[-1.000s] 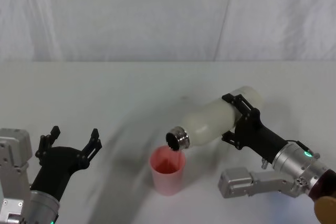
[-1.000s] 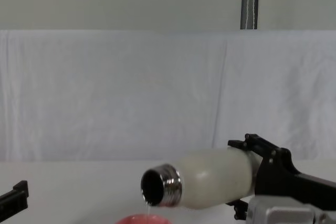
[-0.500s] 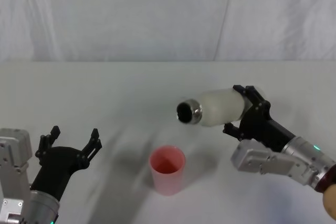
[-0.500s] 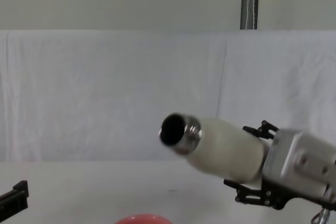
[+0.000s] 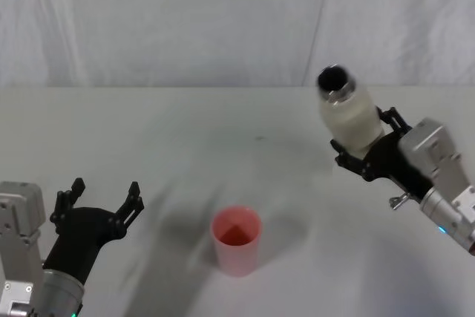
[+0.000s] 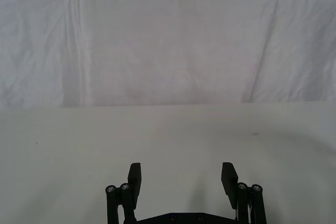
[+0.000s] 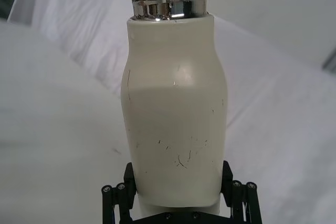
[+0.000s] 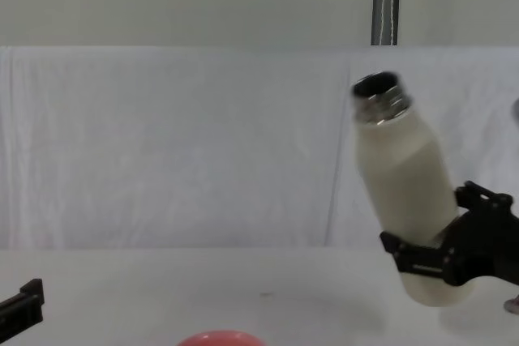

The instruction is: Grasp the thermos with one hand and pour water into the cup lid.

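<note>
At the right of the head view, the thermos (image 5: 350,114) is held near its base by the right gripper (image 5: 371,155), whose fingers are closed on its sides; it is nearly upright, open neck tilted slightly toward the left, raised above the counter (image 5: 185,131). The pink cup lid (image 5: 237,240) stands at the lower centre. At the lower left, the left gripper (image 5: 100,202) is parked with fingers spread wide and empty.

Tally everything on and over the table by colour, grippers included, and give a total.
Cream-white: 1, the thermos, held off the table by the right gripper
Pink-red: 1, the cup lid, standing on the table
Black: 2, the right gripper and the left gripper, fingers apart
Total: 4
</note>
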